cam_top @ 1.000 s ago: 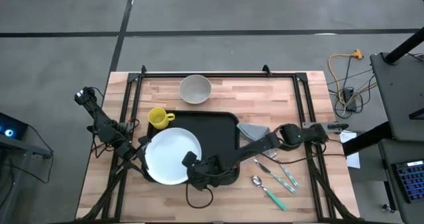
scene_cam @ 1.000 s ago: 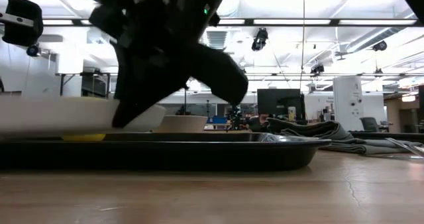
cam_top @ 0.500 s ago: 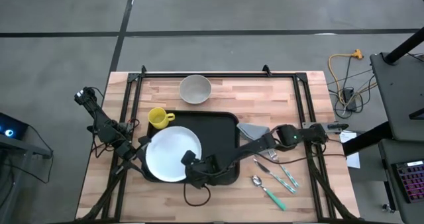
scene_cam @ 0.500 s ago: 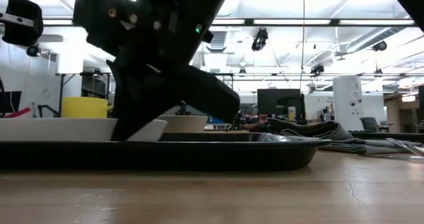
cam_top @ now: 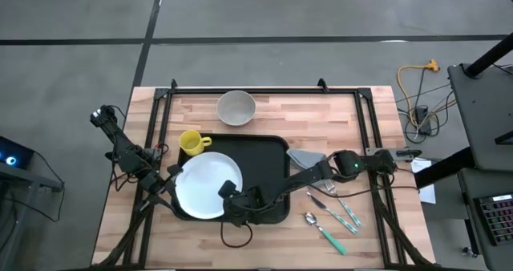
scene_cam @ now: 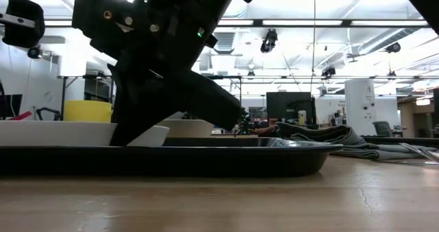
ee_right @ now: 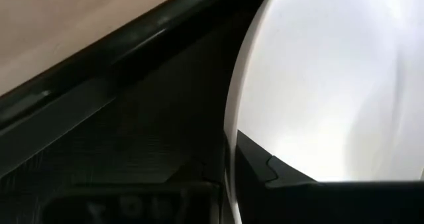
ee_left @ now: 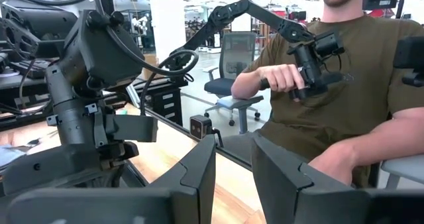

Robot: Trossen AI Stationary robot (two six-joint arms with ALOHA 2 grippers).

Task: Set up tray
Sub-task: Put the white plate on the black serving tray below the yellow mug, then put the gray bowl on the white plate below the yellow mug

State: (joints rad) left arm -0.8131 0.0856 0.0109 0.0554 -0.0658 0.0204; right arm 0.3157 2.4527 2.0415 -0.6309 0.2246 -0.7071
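Wooden tabletop (cam_top: 337, 115) carrying the black tray (cam_top: 264, 155) at its middle, where the right claw (cam_top: 231, 196) pinches the white plate's (cam_top: 200, 187) rim, seemingly seating it; release should follow, while the left claw (ee_left: 232, 177) waits spread at the left edge.

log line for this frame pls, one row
right gripper: at near rim of white plate, fingers straddling it | plate: on black tray | left gripper: open, idle at table's left edge | yellow mug: on tray
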